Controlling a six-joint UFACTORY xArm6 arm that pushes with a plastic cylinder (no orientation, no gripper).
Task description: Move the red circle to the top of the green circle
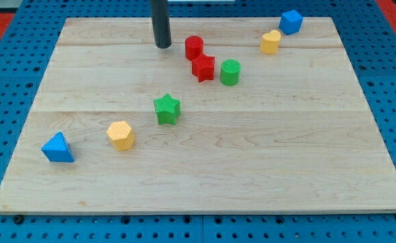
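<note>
While sitting near the top middle of the wooden board [252, 169], the red circle [194, 47] stays upright, just above the red star [203, 67] and so close that the two look like they touch. Down and to the view's right of it, the green circle [230, 72], right beside the red star with only a thin gap. So: red circle up and to the view's left of the green circle, red star squeezed in between.

Just to the view's left of the red circle, my tip [162, 46], resting on the board, close by but not touching. Only a plain dark rod there, no jaws to open or shut, nothing held.

Lower down, near the middle, a green star [167, 109], well apart from the red pair. Further toward the view's bottom left, a yellow hexagon-like block [120, 135], then a blue triangle [57, 148] near the left edge. Up in the view's top right corner, a yellow heart-like block [270, 42] with a blue block [290, 21] just above and to its right. All around the board, a blue pegboard table [9, 40] full of little holes.
</note>
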